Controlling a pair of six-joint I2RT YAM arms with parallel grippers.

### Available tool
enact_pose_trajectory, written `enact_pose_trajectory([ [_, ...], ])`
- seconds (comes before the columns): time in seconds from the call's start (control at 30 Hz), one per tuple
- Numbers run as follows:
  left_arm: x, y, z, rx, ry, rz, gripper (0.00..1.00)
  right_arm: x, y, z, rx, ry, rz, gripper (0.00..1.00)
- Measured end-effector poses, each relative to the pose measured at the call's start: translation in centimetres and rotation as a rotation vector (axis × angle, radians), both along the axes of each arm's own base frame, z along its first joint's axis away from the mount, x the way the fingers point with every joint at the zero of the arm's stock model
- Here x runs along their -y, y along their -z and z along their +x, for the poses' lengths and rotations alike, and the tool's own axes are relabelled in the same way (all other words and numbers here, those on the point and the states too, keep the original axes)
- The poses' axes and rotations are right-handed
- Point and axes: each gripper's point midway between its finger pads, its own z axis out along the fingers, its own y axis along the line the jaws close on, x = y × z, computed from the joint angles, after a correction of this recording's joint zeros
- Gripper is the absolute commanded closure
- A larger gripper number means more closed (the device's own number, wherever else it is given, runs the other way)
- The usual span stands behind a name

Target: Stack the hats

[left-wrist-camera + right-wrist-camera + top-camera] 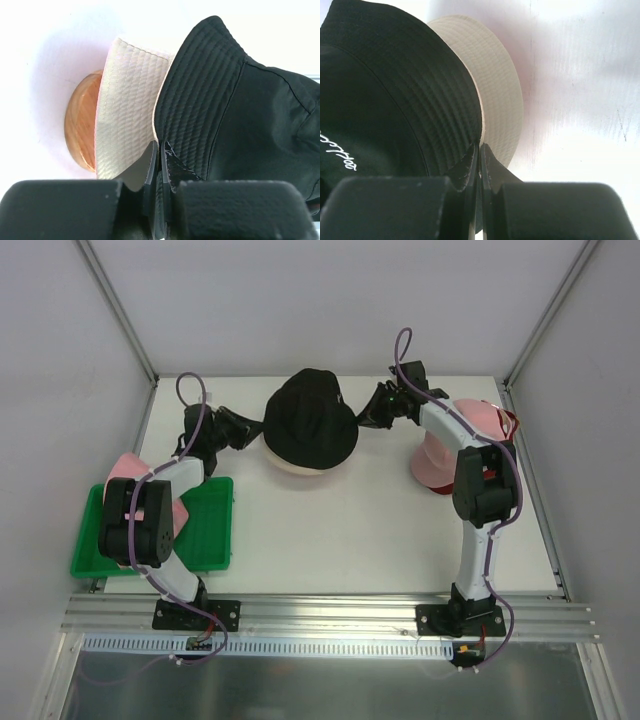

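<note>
A black bucket hat [310, 420] sits over a beige bucket hat [300, 468] at the middle back of the table. My left gripper [258, 430] is shut on the black hat's left brim; in the left wrist view, dark brim fabric [240, 100] shows between the fingers of that gripper [160, 147], with the beige brim [125, 100] beside it. My right gripper [362, 420] is shut on the right brim edge. The right wrist view shows the gripper [480, 148] pinching the black hat [395, 100] over the beige one [495, 90].
A wooden stand [82, 120] shows under the beige hat. A pink hat [125, 465] lies on the green tray [215, 540] under my left arm. At the right, a pink bucket hat [435, 465] and something red [480, 418] sit behind my right arm.
</note>
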Motion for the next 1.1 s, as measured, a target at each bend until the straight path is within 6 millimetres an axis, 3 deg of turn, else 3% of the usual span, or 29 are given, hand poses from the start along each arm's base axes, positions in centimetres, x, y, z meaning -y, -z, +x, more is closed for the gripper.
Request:
enact_pose_trajectory([
  [0.33, -0.2, 0.8, -0.2, -0.023, -0.003, 0.027, 1.00, 0.0, 0.8, -0.3, 0.021, -0.020, -0.072, 1.00],
  [0.83, -1.8, 3.8, -2.1, -0.108, -0.014, 0.188, 1.00, -0.6, 1.8, -0.9, 0.045, -0.044, -0.145, 1.00],
  [1.1, -1.9, 4.1, -2.3, -0.110, 0.001, 0.212, 1.00, -0.4, 2.4, -1.1, 0.039, -0.041, -0.154, 1.00],
])
